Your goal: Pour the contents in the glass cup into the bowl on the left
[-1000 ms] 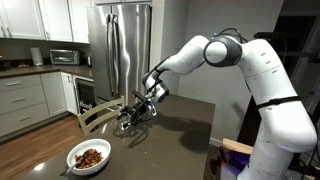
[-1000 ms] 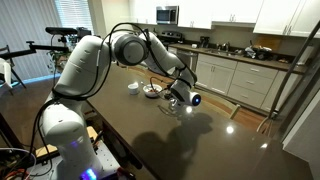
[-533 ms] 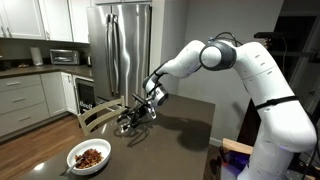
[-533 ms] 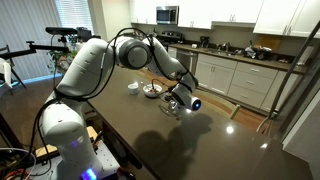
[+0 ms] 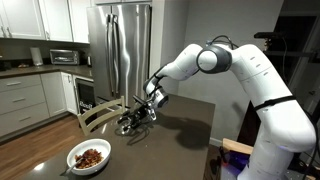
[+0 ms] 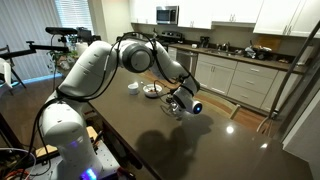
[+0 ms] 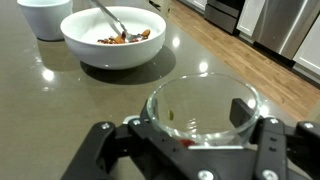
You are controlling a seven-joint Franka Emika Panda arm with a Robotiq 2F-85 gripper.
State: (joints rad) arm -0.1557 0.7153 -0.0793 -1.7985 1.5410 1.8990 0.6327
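Glass cup [image 7: 203, 110] is gripped in the claw [image 7: 184, 132], one finger [image 7: 268, 135] on each side of it and the rim facing up toward the wrist camera. It looks nearly clear inside, maybe a speck or two. Can't tell if its base is touching the tabletop [image 7: 60, 100] or just off it.

The bowl [image 7: 110, 55] sits apart from the cup, further along the tabletop, with a bare strip of dark surface between them. A utensil handle [image 7: 108, 15] sticks out of it, and the reddish-brown contents [image 7: 125, 38] are lying in the bowl. A white cup [image 7: 45, 15] stands just beside the bowl, on its far side from the edge.

The tabletop edge runs diagonally to the right of the cup in the wrist view, fairly near, with wood floor past it. In an exterior view the claw [image 6: 178, 103] is low over the tabletop near the bowl [image 6: 146, 92], and the near side is one wide open stretch. A chair [image 5: 95, 115] sits right behind that edge.
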